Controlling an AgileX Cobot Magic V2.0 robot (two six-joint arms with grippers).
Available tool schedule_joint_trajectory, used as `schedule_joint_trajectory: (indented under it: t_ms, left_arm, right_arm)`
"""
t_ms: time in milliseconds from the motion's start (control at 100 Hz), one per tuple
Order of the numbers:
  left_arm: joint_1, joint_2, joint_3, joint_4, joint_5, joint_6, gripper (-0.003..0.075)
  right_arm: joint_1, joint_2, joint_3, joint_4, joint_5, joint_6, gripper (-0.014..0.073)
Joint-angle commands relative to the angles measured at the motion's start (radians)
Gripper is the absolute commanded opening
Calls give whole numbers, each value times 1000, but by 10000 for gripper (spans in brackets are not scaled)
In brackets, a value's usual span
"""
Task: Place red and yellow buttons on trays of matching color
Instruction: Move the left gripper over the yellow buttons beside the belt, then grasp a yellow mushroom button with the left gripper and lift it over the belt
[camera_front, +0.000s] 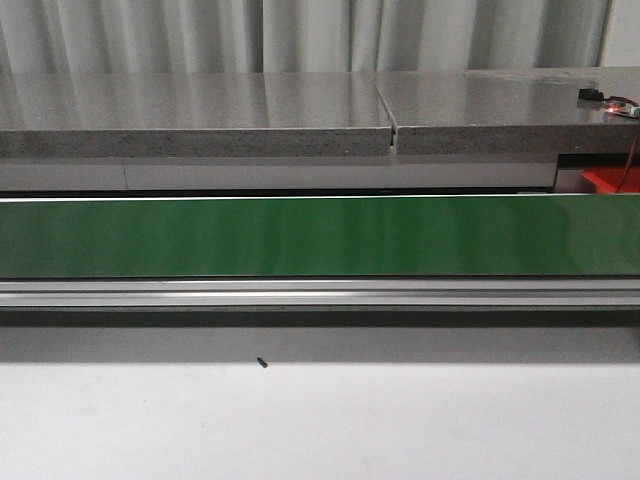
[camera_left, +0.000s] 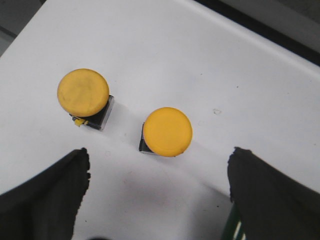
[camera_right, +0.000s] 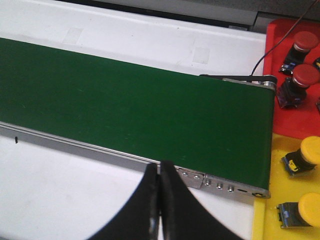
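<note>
A long green conveyor belt runs from left to right across the front view, with an aluminium rail along its near edge and a grey stone-look counter behind it. A white table lies on the near side, bare but for a tiny dark speck.

In the right wrist view the belt ends at a roller. Just beyond that end sit a red tray on the far side and a yellow tray on the near side, touching edge to edge. On the red tray two red buttons stand close together, with a thin cable crossing the tray rim near them. On the yellow tray two yellow buttons stand upright, one nearer than the other, slightly apart.

The right gripper hangs over the belt's near rail, its black fingers pressed together with nothing between them.

The left gripper hangs above a white surface, its fingers spread wide and empty. Two more yellow buttons stand upright there: a clean yellow button between the fingers, and a scuffed yellow button beside it, apart from it. Neither touches the gripper. A strip of green shows at the surface's edge beside one finger.
</note>
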Motion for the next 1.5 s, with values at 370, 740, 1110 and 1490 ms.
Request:
schedule_joint_trajectory:
  t_ms: [370, 740, 1110, 1490]
  left_arm:
    - [-33, 55, -93, 44, -96, -2, 543]
    - [-75, 64, -100, 57, -153, 0, 543]
    - [-81, 134, -178, 71, -103, 0, 543]
    - [-81, 170, -178, 88, -98, 0, 543]
  right_arm:
    - [-1, -4, -24, 14, -55, -3, -69]
    - [-1, -4, -24, 14, -55, -3, -69]
    - [-1, -4, -24, 14, -55, -3, -69]
    - [-1, -4, -24, 14, -55, -3, -69]
